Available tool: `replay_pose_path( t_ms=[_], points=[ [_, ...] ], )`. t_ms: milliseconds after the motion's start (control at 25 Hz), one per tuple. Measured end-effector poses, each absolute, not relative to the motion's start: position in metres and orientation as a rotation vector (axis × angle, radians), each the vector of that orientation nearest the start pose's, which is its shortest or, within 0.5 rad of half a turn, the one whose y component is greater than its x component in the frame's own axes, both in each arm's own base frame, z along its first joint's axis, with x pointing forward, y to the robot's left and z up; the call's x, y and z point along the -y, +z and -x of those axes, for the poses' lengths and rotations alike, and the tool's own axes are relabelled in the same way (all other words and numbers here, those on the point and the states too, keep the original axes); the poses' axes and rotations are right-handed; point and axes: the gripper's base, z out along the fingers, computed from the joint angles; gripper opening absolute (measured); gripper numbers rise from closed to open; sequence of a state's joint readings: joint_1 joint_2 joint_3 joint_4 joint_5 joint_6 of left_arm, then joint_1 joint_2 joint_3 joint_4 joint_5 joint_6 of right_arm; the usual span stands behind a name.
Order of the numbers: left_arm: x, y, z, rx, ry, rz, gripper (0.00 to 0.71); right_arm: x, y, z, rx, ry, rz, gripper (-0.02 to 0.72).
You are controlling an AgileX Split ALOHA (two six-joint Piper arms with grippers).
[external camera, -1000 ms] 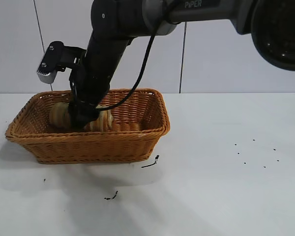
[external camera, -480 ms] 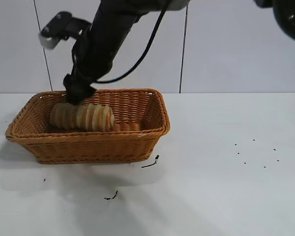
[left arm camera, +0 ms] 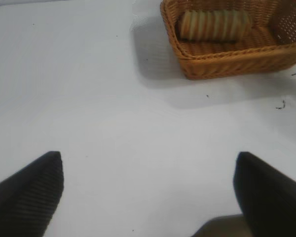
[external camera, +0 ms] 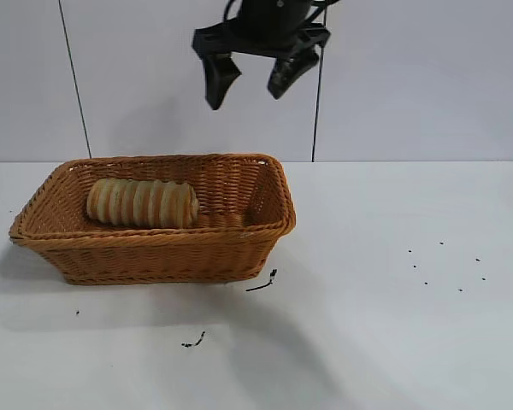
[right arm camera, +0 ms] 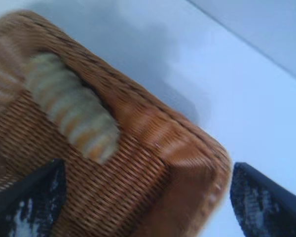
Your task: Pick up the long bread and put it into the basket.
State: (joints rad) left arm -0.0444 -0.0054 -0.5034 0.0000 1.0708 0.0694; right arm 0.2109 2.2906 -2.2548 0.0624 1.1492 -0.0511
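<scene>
High above the basket (external camera: 265, 179) hangs our right gripper (external camera: 250, 79), with its two fingers spread wide and nothing between them. We see the long bread (external camera: 143, 202) lying flat inside the basket, in the left part, close to the far wall. It lies on its side on the woven floor, and no gripper touches it.

The basket sits on the white surface (external camera: 393, 325), toward the left. A few small dark specks lie on the surface near the front and over to the right.

Our left gripper (left arm camera: 148, 197) waits well away from the basket, low over the bare surface, and its fingers are spread too. From there we see the basket (left arm camera: 227, 54) and the bread (left arm camera: 214, 24) far off.

We think the job is as good as done, because the bread is in the basket. The step now is to get our right arm away cleanly. To do that well, we should keep the gripper wide and high, so it goes over the braided rim and does not bump it. We should go slowly, so the basket does not slide. Then we park the arm off to the side.
</scene>
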Motion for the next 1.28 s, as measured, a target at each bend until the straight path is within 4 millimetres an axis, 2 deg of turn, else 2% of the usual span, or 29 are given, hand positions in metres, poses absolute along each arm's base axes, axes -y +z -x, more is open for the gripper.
replay_pose_path(
  t_ms=[40,200,320,440,640,760,840,1040,1120,1280],
  points=[
    [0.000,0.277,0.007,-2.042,0.016,-0.116,0.696,-0.090,0.263,-0.497,-2.667,0.121,0.279,0.622],
    [0.000,0.277,0.007,-2.042,0.016,-0.116,0.696,-0.029,0.265,-0.501,-2.702,0.085,0.096,0.622],
    [0.000,0.277,0.007,-2.042,0.016,-0.116,0.696,0.000,0.272,-0.498,-2.704,0.071,-0.004,0.622],
    [0.000,0.277,0.007,-2.042,0.016,-0.116,0.696,0.007,0.278,-0.496,-2.696,0.063,-0.027,0.622],
    [0.000,0.277,0.007,-2.042,0.016,-0.116,0.696,0.007,0.279,-0.495,-2.695,0.070,-0.032,0.618],
    [0.000,0.277,0.007,-2.042,0.016,-0.116,0.696,0.006,0.290,-0.487,-2.685,0.070,-0.032,0.617],
    [0.000,0.277,0.007,-2.042,0.016,-0.116,0.696,0.006,0.310,-0.473,-2.667,0.070,-0.031,0.618],
    [0.000,0.277,0.007,-2.042,0.016,-0.116,0.696,0.004,0.335,-0.419,-2.702,0.076,-0.019,0.618],
    [0.000,0.277,0.007,-2.042,0.016,-0.116,0.696,0.004,0.346,-0.389,-2.709,0.072,-0.004,0.616],
    [0.000,0.277,0.007,-2.042,0.016,-0.116,0.696,0.002,0.351,-0.321,-2.751,0.074,0.006,0.610]
  ],
)
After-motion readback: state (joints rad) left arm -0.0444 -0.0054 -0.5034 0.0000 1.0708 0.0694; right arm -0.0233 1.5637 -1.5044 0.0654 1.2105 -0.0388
